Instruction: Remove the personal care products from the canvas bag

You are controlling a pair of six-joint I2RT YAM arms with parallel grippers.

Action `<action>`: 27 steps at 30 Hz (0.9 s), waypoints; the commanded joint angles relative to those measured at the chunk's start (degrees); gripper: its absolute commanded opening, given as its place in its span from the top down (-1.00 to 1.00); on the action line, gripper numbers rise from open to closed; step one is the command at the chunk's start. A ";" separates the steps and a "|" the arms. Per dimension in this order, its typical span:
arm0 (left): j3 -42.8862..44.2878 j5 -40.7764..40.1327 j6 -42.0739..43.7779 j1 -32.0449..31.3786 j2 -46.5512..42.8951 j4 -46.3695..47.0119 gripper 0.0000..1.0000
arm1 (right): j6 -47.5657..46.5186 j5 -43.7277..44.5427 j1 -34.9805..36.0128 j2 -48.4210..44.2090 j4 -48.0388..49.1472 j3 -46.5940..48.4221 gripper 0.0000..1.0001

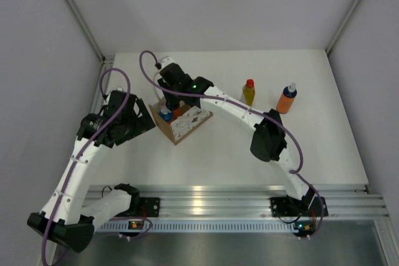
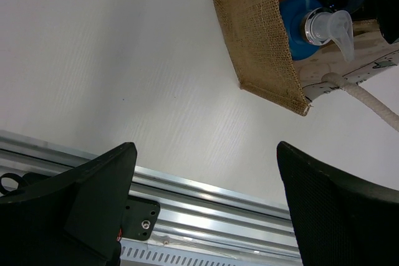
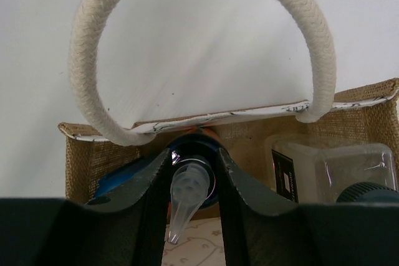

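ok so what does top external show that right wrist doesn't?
Top external only: a yellow bottle and an orange bottle standing on the table outside the bag, plus the left gripper beside the bag. Right wrist only: a clear bottle inside the bag, and the right gripper straddling a pump top. Both: the bag and a blue-topped bottle in it.

white table | on it: canvas bag | yellow bottle | orange bottle
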 commanded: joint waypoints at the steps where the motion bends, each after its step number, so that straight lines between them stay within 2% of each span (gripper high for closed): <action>1: -0.06 -0.68 0.73 -0.07 0.16 -0.52 -0.96 | 0.43 1.73 1.09 -2.92 -0.56 1.86 0.34; 19: -0.67 -0.85 0.65 0.02 0.07 -0.44 -0.96 | 1.49 3.40 2.06 -6.70 -0.56 -1.21 0.45; 27: -1.03 -0.85 0.65 -0.07 -0.63 -0.52 -0.97 | 2.98 2.08 2.06 -6.09 -0.56 -3.76 0.44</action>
